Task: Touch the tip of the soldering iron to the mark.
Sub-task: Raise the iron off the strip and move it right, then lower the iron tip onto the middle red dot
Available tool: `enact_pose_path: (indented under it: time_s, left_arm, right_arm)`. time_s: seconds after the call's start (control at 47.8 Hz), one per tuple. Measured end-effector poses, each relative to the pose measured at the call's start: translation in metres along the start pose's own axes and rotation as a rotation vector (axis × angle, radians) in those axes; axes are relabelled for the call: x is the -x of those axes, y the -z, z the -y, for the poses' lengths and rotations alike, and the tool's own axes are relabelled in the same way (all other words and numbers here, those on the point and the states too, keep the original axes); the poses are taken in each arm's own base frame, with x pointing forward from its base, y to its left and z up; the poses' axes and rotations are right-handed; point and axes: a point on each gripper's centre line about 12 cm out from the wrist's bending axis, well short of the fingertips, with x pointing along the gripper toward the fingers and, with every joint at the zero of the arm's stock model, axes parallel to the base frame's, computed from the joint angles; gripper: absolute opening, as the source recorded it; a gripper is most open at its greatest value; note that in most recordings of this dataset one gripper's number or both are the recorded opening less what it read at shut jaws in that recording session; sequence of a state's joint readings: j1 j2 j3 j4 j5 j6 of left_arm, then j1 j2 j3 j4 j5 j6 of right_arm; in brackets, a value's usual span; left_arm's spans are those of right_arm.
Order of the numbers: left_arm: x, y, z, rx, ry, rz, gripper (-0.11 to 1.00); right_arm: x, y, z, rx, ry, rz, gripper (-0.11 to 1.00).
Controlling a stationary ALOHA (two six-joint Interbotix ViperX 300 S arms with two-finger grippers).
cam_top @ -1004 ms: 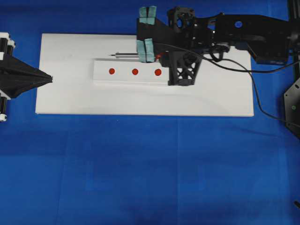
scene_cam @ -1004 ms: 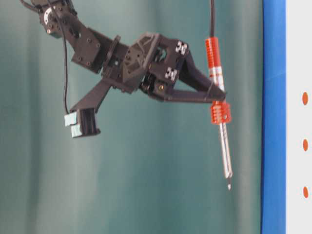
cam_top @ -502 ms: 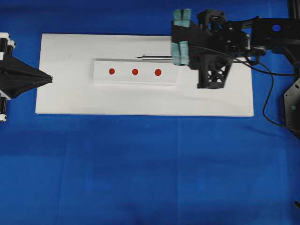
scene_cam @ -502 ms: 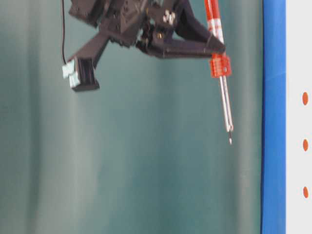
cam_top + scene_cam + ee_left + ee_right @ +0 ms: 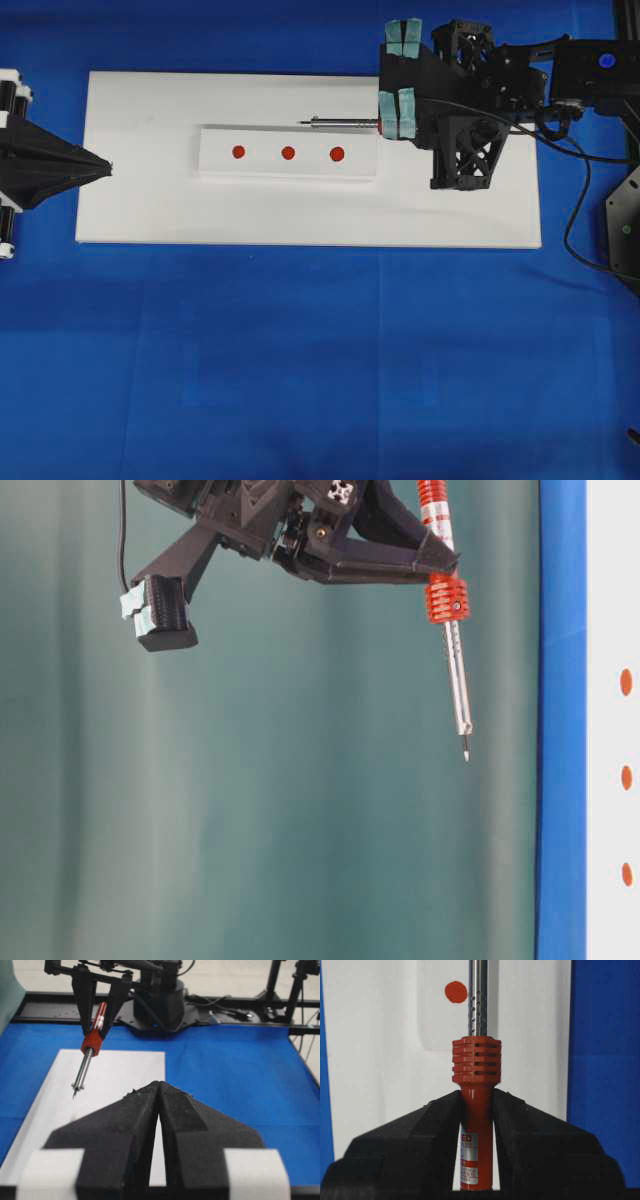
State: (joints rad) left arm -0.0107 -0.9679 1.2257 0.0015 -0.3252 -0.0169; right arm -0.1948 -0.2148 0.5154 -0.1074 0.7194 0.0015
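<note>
The soldering iron [image 5: 345, 123] has a red-orange handle [image 5: 476, 1075] and a silver shaft [image 5: 458, 680]. My right gripper [image 5: 408, 122] is shut on the handle just behind the ribbed collar [image 5: 447, 598]. Three red marks [image 5: 288, 153] lie in a row on a raised white strip [image 5: 265, 168]. The tip [image 5: 466, 755] hangs in the air, well off the board, beside the strip's far edge between the middle and right marks. One mark [image 5: 455, 991] shows left of the shaft. My left gripper [image 5: 108, 166] is shut and empty at the board's left edge; it also shows in the left wrist view [image 5: 158, 1084].
The strip lies on a white board [image 5: 150, 210] on a blue cloth [image 5: 320, 360]. The iron's black cord [image 5: 560, 215] trails from the right arm across the board's right end. The right arm's base and frame [image 5: 160, 995] stand to the right of the board.
My right gripper has carried the iron to the right, away from the marks, and the tip now stands beside the right part of the strip. The left gripper has not moved.
</note>
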Motion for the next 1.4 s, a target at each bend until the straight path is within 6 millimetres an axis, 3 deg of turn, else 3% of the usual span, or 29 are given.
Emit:
enact_pose_path:
  time_s: [0.669,1.401]
  left_arm:
    - [0.000,0.000,0.000,0.000,0.000,0.002,0.02]
    - [0.000,0.000,0.000,0.000,0.000,0.002,0.02]
  right_arm:
    - [-0.002,0.000,0.000,-0.002,-0.001,-0.005,0.06]
    - [-0.072,0.013,-0.011,0.016,-0.024,-0.113,0.06]
